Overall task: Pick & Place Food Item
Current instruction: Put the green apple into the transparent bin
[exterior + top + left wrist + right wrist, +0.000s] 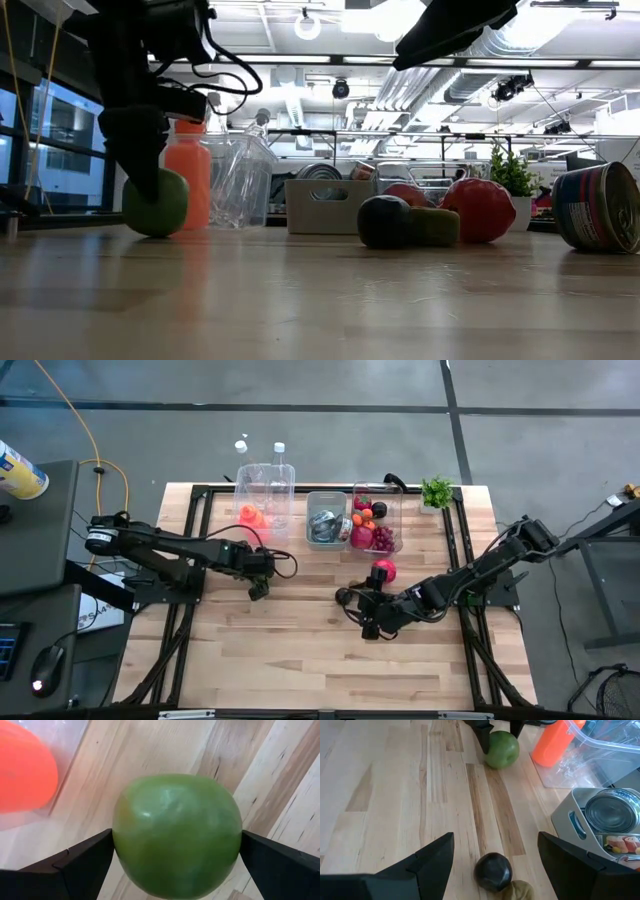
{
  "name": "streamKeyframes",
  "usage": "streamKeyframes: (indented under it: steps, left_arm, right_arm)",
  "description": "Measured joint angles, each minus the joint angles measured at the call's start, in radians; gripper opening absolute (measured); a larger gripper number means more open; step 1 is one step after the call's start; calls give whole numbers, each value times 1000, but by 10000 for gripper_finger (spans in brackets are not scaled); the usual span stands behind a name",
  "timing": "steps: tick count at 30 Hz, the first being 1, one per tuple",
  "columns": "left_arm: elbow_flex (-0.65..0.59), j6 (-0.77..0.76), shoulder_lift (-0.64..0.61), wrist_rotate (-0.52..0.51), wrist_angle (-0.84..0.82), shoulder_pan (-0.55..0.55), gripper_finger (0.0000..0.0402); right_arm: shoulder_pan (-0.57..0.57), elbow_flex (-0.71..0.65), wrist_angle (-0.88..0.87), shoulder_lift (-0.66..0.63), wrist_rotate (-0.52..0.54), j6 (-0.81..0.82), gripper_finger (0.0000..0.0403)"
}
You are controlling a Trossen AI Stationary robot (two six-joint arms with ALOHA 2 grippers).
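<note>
A: Green apple (177, 835) sits between the left gripper (259, 587) fingers, one dark pad at each flank, fruit resting on the wooden table (300, 650), left of centre in the high view.

B: Reason for that pose?

A: Looks like a top-down grasp, low, ready to close. Just above it: orange bottle (249, 515) in the clear bin (266, 485), probably the destination.

B: Other arm?

A: Right gripper (495, 855) part open, empty, lower centre-right, over a dark fruit (493, 871) and a brownish one (516, 891). Apparently lined up for the next pick. Red fruit (384, 570) beside it.
</note>
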Motion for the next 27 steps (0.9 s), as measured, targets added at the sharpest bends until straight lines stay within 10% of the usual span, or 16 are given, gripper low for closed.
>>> streamKeyframes:
  steps: [27]
  left_arm:
    - [-32,185,2,31,239,-100,386]
  right_arm:
    - [0,0,0,0,-1,0,275]
